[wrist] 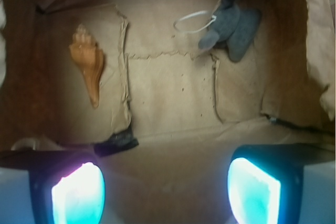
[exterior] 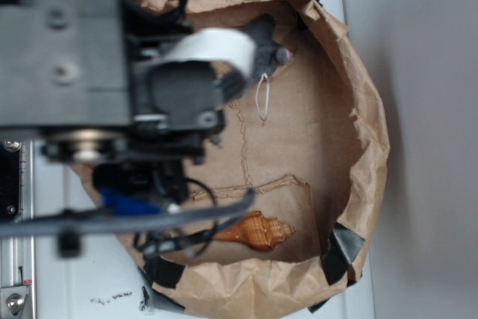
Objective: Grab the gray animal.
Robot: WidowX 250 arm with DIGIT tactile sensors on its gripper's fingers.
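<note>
The gray animal (wrist: 231, 22) lies on the brown paper floor at the upper right of the wrist view, its white string loop (wrist: 194, 22) trailing to its left. In the exterior view the gray animal (exterior: 267, 48) shows at the top of the paper bin, partly hidden behind the arm. My gripper (wrist: 167, 187) is open, with its two glowing pads (wrist: 79, 195) wide apart and only bare paper between them. It hangs well short of the toy. In the exterior view the arm's body hides the fingers.
An orange-brown seashell (wrist: 88, 61) lies at the left of the wrist view, and the seashell (exterior: 258, 231) is also at the bottom of the bin. Crumpled brown paper walls (exterior: 366, 132) ring the floor, with black tape (exterior: 343, 248) at the corners.
</note>
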